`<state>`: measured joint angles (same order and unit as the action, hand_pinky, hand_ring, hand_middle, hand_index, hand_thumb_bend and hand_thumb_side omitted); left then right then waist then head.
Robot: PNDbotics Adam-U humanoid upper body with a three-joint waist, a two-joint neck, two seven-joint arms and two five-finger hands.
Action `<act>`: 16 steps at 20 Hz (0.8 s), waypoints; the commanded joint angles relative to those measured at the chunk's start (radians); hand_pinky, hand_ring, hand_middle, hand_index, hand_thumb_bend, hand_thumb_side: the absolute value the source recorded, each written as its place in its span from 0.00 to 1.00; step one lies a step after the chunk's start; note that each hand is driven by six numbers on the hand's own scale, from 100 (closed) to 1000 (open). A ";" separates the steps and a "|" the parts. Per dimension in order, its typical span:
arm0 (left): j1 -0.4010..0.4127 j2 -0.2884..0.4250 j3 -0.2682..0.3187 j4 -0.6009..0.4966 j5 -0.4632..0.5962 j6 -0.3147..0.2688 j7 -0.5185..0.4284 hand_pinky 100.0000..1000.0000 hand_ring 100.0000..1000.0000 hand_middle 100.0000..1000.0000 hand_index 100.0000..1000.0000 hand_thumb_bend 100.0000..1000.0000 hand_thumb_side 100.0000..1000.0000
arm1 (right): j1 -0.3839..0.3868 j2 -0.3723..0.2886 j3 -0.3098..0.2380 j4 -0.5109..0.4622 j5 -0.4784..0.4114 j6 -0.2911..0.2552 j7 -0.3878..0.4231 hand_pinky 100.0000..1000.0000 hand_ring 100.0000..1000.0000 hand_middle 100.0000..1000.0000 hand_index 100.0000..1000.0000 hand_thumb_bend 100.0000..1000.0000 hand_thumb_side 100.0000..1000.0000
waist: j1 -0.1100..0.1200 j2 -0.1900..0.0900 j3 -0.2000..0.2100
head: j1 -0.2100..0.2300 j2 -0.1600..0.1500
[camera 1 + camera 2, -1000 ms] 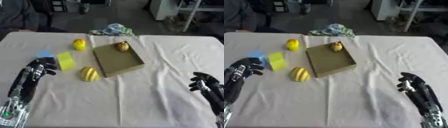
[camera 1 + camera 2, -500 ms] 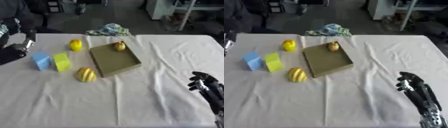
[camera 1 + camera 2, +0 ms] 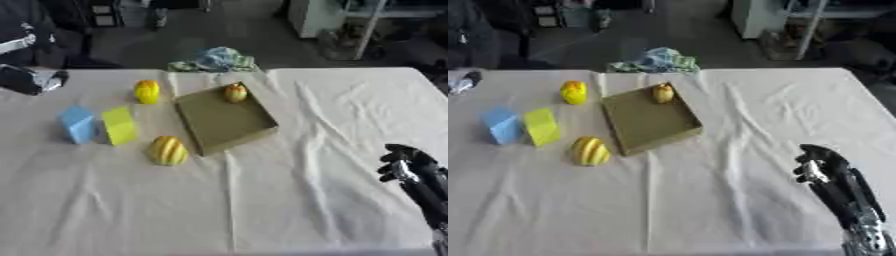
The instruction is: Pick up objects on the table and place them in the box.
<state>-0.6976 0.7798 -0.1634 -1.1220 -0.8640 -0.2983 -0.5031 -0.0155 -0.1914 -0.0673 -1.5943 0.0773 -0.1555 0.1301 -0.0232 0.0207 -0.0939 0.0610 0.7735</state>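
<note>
Left hand [image 3: 31,80] cut off at frame edge, fingers unclear.

Open tan box [image 3: 223,121] holds one fruit [image 3: 235,93]; striped yellow fruit [image 3: 168,150] just beside

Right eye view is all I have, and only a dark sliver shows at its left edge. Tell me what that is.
Observer: It is the left hand. The left eye view shows more of it, by the far left edge of the table, apart from the blue block and the other objects.
Operator: Report where its arm comes from.
Observer: The left arm comes in from the left edge of the left eye view, a stretch that your view cuts off.
</note>
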 commanded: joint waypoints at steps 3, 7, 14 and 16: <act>-0.065 -0.066 0.021 0.162 -0.160 -0.041 0.026 0.76 0.72 0.76 0.86 0.19 0.43 | -0.001 -0.022 -0.001 -0.007 0.001 -0.001 0.003 0.46 0.51 0.54 0.74 0.00 0.47 | 0.009 -0.014 0.001 | -0.006 -0.003; -0.085 -0.108 0.042 0.251 -0.242 -0.039 0.056 0.76 0.72 0.76 0.87 0.19 0.43 | 0.001 -0.020 -0.001 -0.006 0.000 -0.001 0.003 0.46 0.51 0.54 0.74 0.00 0.47 | 0.005 -0.014 0.000 | -0.006 -0.003; -0.081 -0.131 0.074 0.327 -0.336 0.011 0.129 0.75 0.73 0.78 0.88 0.21 0.44 | 0.003 -0.017 0.000 -0.005 -0.004 -0.001 0.003 0.46 0.51 0.54 0.73 0.00 0.47 | 0.001 -0.011 0.001 | -0.005 -0.003; -0.078 -0.135 0.081 0.340 -0.339 0.019 0.142 0.75 0.73 0.79 0.89 0.21 0.50 | 0.004 -0.016 0.000 -0.005 -0.005 -0.001 0.004 0.46 0.51 0.54 0.73 0.00 0.48 | 0.000 -0.011 0.001 | -0.006 -0.003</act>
<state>-0.7577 0.6270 -0.0963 -0.7807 -1.1926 -0.2846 -0.3745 -0.0070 -0.1912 -0.0670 -1.5885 0.0766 -0.1571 0.1325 -0.0236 0.0207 -0.0932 0.0580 0.7735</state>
